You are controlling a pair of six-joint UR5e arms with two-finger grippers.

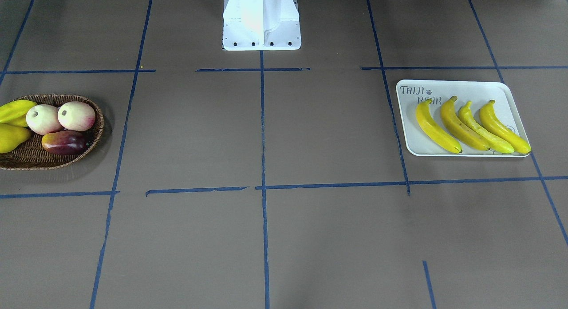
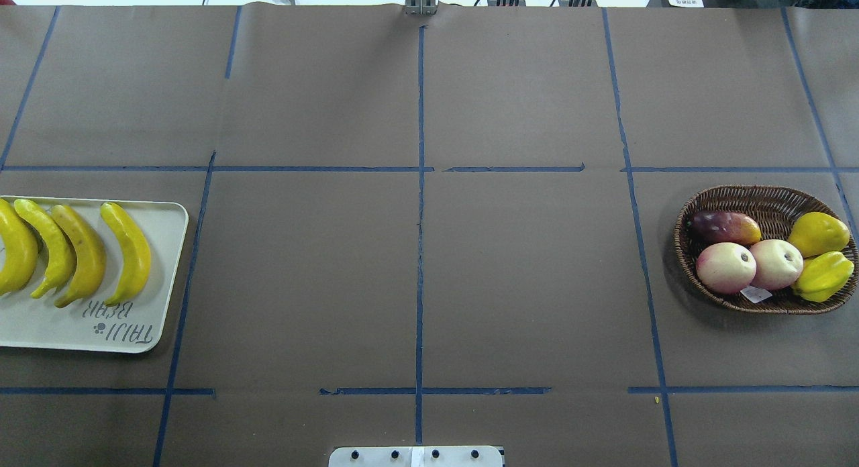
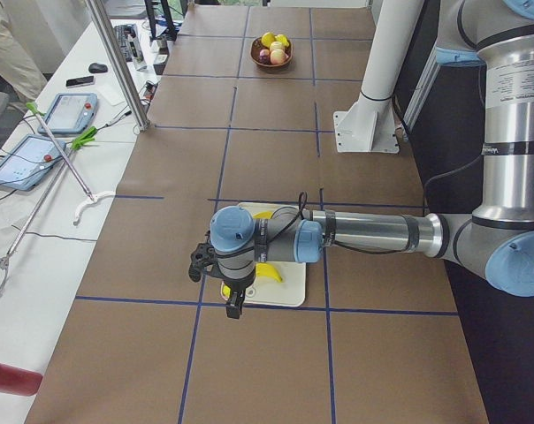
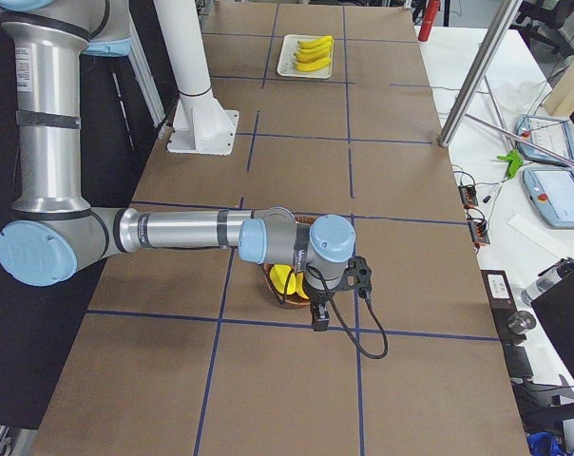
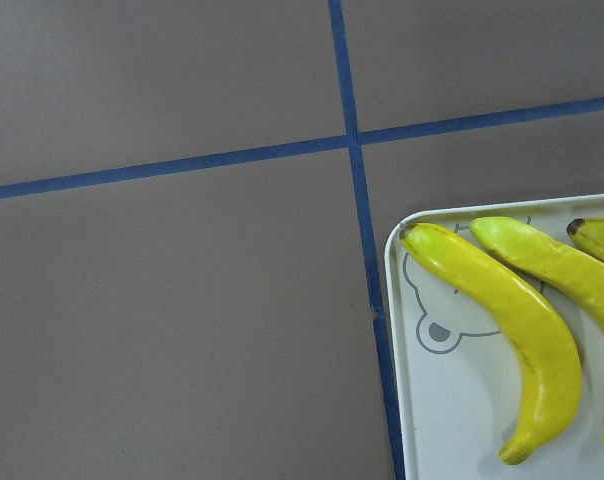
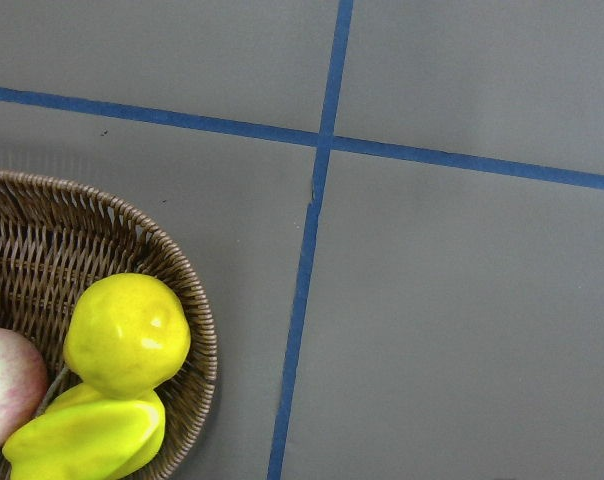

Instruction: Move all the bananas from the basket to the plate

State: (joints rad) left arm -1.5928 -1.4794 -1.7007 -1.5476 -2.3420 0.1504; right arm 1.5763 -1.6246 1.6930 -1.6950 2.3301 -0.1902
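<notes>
Plate (image 1: 477, 92) holds bananas (image 1: 461, 126), basket (image 1: 26, 156) apples (image 1: 76, 115); left end effector, right end effector open and empty.

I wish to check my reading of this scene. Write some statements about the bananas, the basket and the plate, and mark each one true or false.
1. Four bananas lie on the plate. True.
2. One banana is in the basket. False: it holds no banana.
3. Two pale pink round fruits sit in the basket. True.
4. The plate touches the basket. False: they are at opposite ends of the table.
</notes>
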